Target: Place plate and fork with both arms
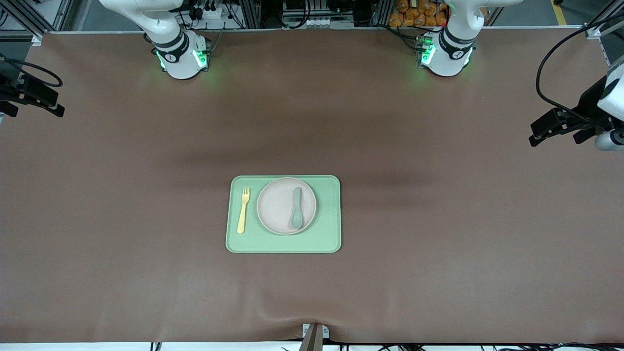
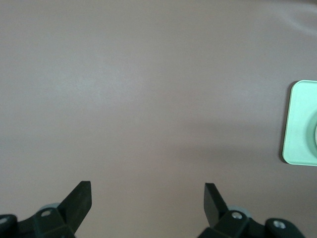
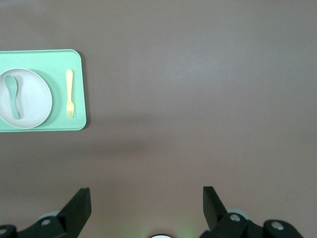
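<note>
The cream plate (image 1: 280, 207) lies on the light-green tray (image 1: 326, 239) in the middle of the table, with a grey-green spoon (image 1: 296, 208) on it. The pale-yellow fork (image 1: 243, 209) lies on the tray beside the plate, toward the right arm's end. My left gripper (image 1: 541, 130) is open and empty over the table's left-arm end; its wrist view (image 2: 147, 191) shows bare mat and a tray corner (image 2: 299, 124). My right gripper (image 1: 46, 101) is open and empty over the right-arm end; its wrist view (image 3: 146, 196) shows the tray (image 3: 74, 62), plate (image 3: 34, 106) and fork (image 3: 70, 92).
A brown mat (image 1: 438, 219) covers the whole table. The two arm bases (image 1: 183, 56) (image 1: 446, 53) stand along the edge farthest from the front camera. A small bracket (image 1: 314, 334) sits at the nearest edge.
</note>
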Controlling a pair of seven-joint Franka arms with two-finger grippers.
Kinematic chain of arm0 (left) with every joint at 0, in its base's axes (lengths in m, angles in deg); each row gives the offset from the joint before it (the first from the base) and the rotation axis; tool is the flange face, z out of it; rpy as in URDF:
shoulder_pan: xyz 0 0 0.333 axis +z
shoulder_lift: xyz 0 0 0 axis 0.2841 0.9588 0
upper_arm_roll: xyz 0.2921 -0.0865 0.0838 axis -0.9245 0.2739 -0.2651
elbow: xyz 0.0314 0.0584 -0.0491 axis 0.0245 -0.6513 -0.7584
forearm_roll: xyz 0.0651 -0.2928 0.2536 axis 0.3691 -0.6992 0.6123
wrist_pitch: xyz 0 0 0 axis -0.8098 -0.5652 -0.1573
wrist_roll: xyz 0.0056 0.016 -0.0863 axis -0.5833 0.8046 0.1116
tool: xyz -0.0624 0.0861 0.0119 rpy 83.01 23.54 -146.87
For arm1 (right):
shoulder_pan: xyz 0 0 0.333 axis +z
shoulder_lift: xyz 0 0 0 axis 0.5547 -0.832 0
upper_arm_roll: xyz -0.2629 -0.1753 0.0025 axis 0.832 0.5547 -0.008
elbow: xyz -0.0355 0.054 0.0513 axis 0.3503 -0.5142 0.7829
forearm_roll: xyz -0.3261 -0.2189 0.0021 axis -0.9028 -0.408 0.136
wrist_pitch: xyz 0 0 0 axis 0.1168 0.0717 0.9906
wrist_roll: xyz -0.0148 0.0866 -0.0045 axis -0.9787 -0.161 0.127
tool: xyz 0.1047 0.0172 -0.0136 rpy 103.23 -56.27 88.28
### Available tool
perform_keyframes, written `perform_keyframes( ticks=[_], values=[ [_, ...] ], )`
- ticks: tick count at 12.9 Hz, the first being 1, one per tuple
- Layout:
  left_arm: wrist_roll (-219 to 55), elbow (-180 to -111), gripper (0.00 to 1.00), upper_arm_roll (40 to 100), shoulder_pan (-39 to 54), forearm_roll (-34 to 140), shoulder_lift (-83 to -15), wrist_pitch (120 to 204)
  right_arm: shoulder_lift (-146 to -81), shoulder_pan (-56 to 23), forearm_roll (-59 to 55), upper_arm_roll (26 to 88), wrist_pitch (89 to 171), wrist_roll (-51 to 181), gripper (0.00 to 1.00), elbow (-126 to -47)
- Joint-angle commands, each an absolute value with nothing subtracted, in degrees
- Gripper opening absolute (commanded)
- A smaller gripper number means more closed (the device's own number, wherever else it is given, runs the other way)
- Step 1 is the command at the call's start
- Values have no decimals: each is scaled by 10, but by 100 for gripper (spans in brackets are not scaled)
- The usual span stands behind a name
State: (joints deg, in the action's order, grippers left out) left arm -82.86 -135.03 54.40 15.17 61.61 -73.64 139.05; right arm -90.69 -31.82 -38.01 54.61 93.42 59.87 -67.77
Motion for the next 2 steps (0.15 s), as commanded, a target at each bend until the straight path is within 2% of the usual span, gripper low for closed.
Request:
perform_keyframes(
  ticks=[1, 2],
  values=[
    [-815, -1340, 100, 545, 154, 614, -735, 1382, -904, -325, -376, 540, 929, 591, 100, -677],
    [-815, -1341, 100, 545, 154, 615, -735, 1382, -904, -325, -376, 540, 929, 591, 100, -677]
  ],
)
